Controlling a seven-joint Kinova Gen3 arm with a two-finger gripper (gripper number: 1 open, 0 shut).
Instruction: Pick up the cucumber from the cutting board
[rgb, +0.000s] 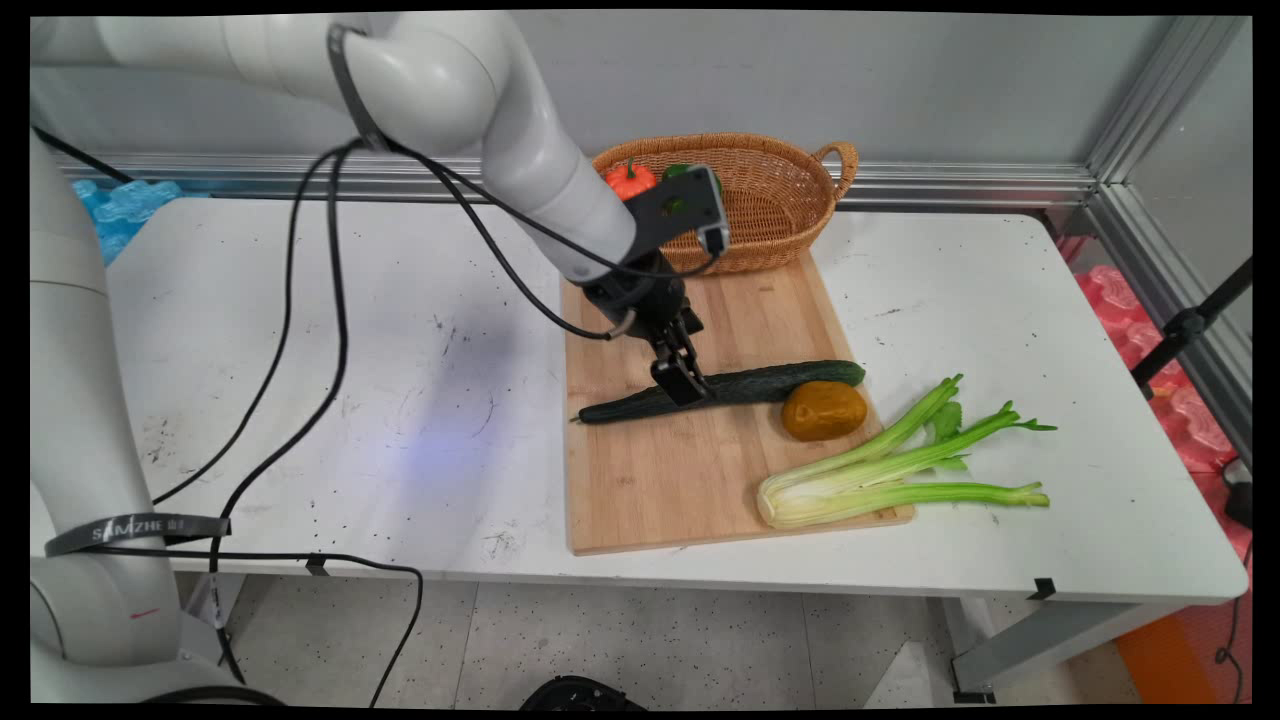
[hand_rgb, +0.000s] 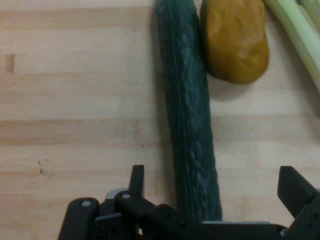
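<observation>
My gripper (rgb: 684, 386) is low over the wooden cutting board (rgb: 660, 490), at the middle of a long dark green cucumber (rgb: 785, 382) that lies across the board. In the hand view the cucumber (hand_rgb: 187, 100) runs between the two fingers of the gripper (hand_rgb: 215, 180), which stands open, with a gap on each side of it. A brown potato (rgb: 823, 410) lies next to the cucumber's right end and shows beside it in the hand view too (hand_rgb: 235, 40).
A bunch of celery (rgb: 900, 470) lies over the board's right front corner and onto the table. A wicker basket (rgb: 775, 215) stands behind the board with an orange-red pepper (rgb: 630, 178) and something green in it. Black cables hang from the arm at the left.
</observation>
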